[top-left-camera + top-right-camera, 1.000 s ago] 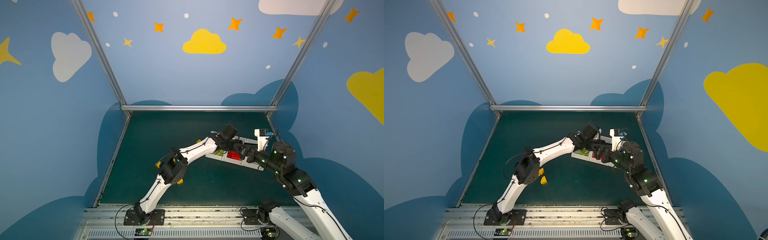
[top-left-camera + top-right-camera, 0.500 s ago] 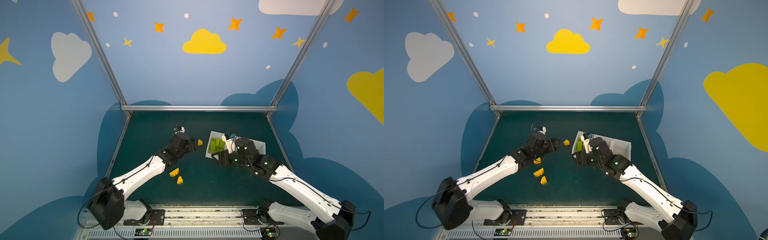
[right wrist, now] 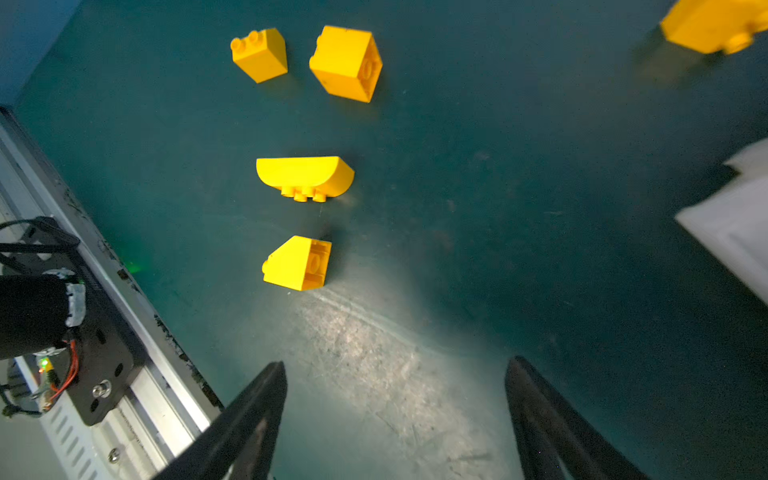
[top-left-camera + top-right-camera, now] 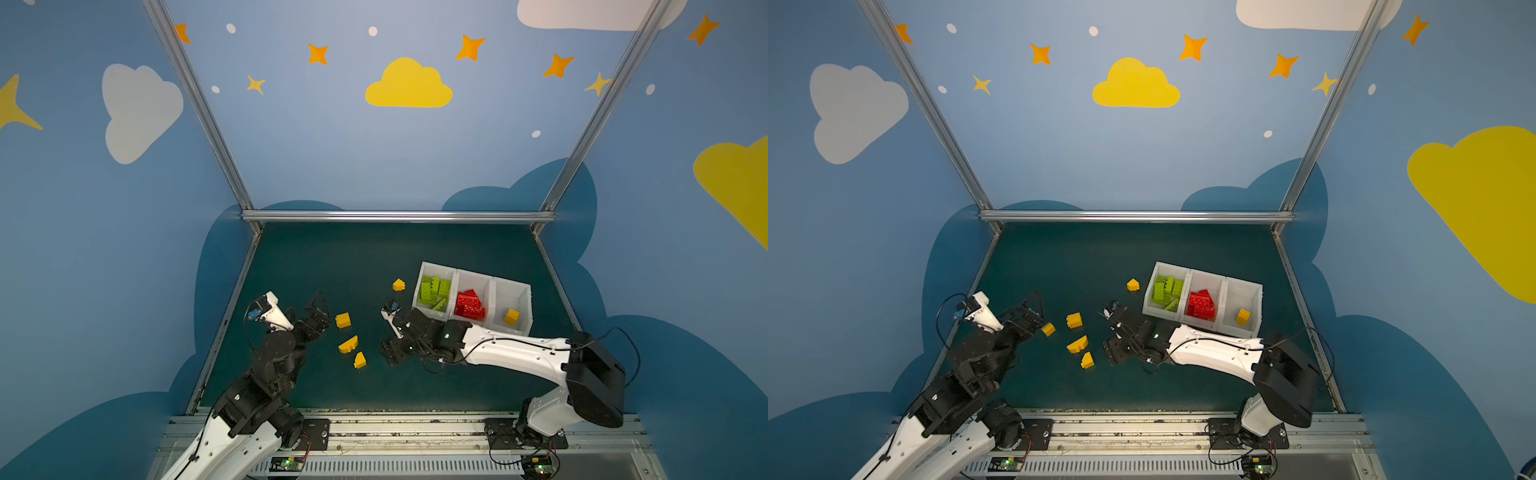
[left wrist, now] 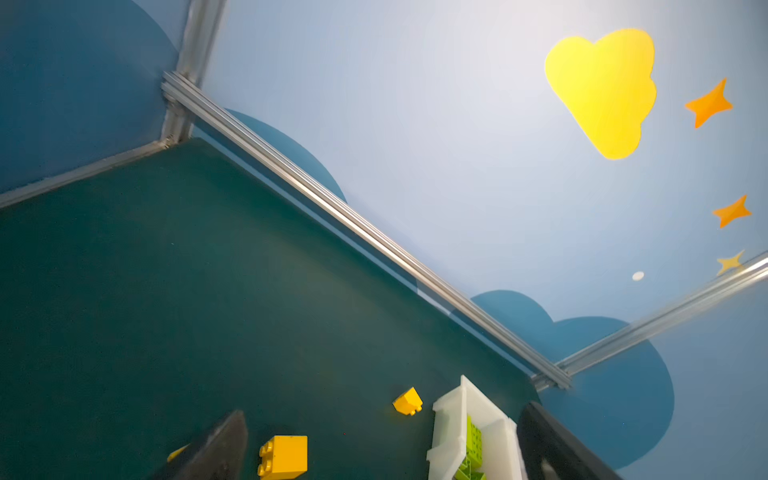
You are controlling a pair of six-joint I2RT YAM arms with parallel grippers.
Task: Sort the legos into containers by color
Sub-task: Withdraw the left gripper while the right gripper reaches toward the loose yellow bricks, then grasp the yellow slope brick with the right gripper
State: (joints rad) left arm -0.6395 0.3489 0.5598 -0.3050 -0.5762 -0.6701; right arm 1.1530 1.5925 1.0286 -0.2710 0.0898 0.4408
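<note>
Right, containers: three white bins in one row on the right of the mat. Green legos in the end bin nearest the centre, red in the middle, one yellow brick in the far end bin.
Loose legos: five, all yellow, on the mat. A sloped brick lies just beside the green bin; the other four are clustered between the arms.
Left gripper: fingers spread wide, nothing between them. A small studded brick sits just beside one finger.
Right gripper: fingers apart, empty, over bare mat. The wedge brick and curved brick are nearest ahead.
Progress: I'd judge green and red done, yellow mostly left.
Risk 1: both grippers face the same cluster, so if both go in together they could collide.
Risk 2: wedge brick and curved brick lie on their sides, and flat jaws on a slope may squirt them out.
Risk 3: a left finger coming down may knock the small studded brick away rather than straddle it.
Risk 4: the yellow bin is farthest from the left arm, so a loose grip could drop a brick into green or red on the way over.
</note>
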